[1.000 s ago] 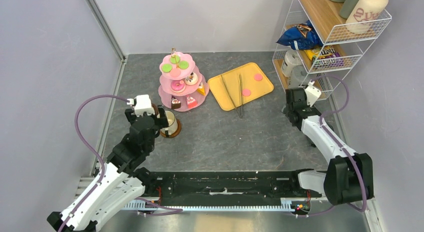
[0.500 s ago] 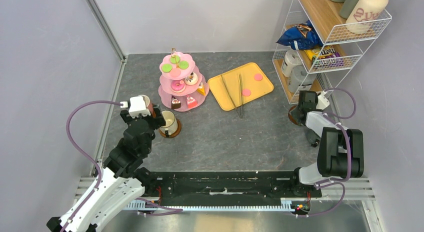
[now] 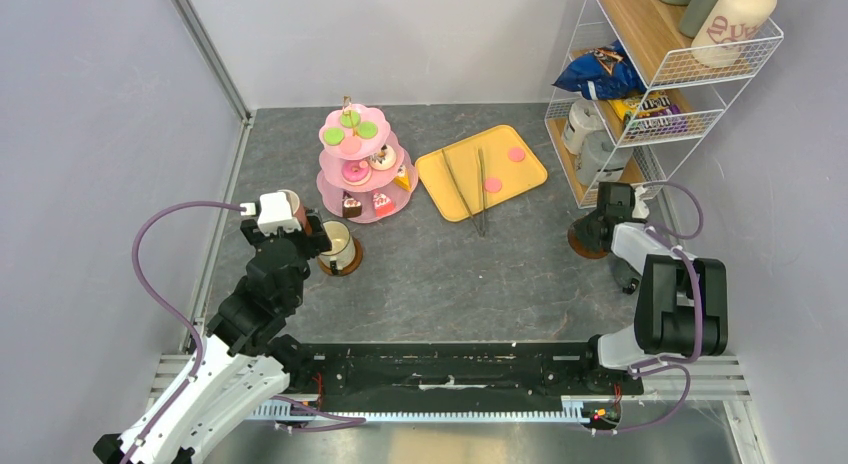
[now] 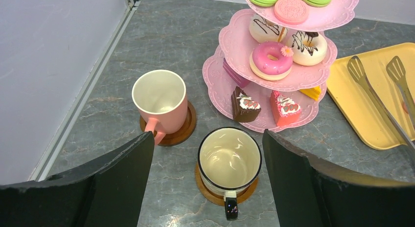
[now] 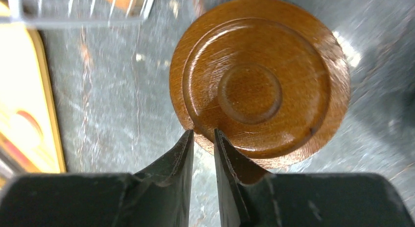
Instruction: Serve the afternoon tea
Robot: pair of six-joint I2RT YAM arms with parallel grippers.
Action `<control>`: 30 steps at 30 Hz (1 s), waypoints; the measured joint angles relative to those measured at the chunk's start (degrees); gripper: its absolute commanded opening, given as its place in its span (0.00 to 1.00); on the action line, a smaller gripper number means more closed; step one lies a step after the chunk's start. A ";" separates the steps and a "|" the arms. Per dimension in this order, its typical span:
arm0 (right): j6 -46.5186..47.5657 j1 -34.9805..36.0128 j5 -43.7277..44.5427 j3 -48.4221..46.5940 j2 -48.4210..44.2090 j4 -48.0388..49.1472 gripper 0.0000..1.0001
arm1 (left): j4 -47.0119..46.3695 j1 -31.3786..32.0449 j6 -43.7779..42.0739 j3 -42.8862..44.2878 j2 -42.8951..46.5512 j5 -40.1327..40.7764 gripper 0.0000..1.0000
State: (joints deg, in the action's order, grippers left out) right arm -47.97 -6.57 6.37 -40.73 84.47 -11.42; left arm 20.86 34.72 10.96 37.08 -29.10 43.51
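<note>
The pink three-tier stand [image 3: 357, 164] holds macarons, donuts and cake wedges; it also shows in the left wrist view [image 4: 274, 51]. A pink mug [image 4: 159, 95] and a cream mug with a black rim [image 4: 229, 158] each stand on a brown saucer in front of it. My left gripper [image 4: 208, 188] is open and empty, jaws wide on either side of the cream mug, above it. My right gripper [image 5: 203, 134] is shut on the rim of a bare brown saucer [image 5: 259, 75], low over the floor by the rack [image 3: 583, 241].
A yellow tray [image 3: 460, 184] with metal tongs [image 3: 478, 189] and two pink macarons lies right of the stand. A wire rack [image 3: 660, 74] at the right holds a blue crisp bag [image 3: 598, 76], a yellow candy packet [image 3: 645, 109], a cream bottle [image 3: 735, 24] and two pale mugs.
My left gripper has barely moved. My right gripper came down by the rack and closed on the saucer, which has moved a little down and left.
</note>
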 measured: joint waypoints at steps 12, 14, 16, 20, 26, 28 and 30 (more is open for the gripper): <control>-3.78 23.82 -8.11 1.33 -4.85 -10.80 0.38 | 0.00 0.00 0.00 -0.52 -0.15 -0.02 0.88; -2.82 24.74 -7.82 0.33 -5.49 -13.29 0.44 | 0.02 0.00 -0.02 -0.68 -0.35 -0.02 0.87; -0.79 24.70 -5.40 -1.86 -6.78 -16.76 0.52 | 0.02 0.00 -0.02 -0.72 -0.52 -0.04 0.88; 3.50 24.37 0.85 -6.91 -8.70 -21.42 0.63 | 0.02 0.00 0.00 -0.74 -0.63 -0.02 0.88; 7.85 22.21 4.17 -8.33 -6.78 -25.27 0.62 | 0.02 0.00 -0.02 -0.74 -0.63 -0.02 0.88; 8.76 21.59 4.17 -8.28 -4.55 -26.08 0.61 | 0.02 0.00 -0.02 -0.74 -0.63 -0.02 0.87; 9.51 21.49 3.96 -8.11 -2.62 -26.40 0.59 | 0.02 0.00 -0.02 -0.76 -0.63 -0.02 0.87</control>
State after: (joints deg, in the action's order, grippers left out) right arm -38.46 14.92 10.33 -48.84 81.84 -37.82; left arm 20.88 34.72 10.94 36.32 -29.74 43.48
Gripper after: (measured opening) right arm 0.609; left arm 0.875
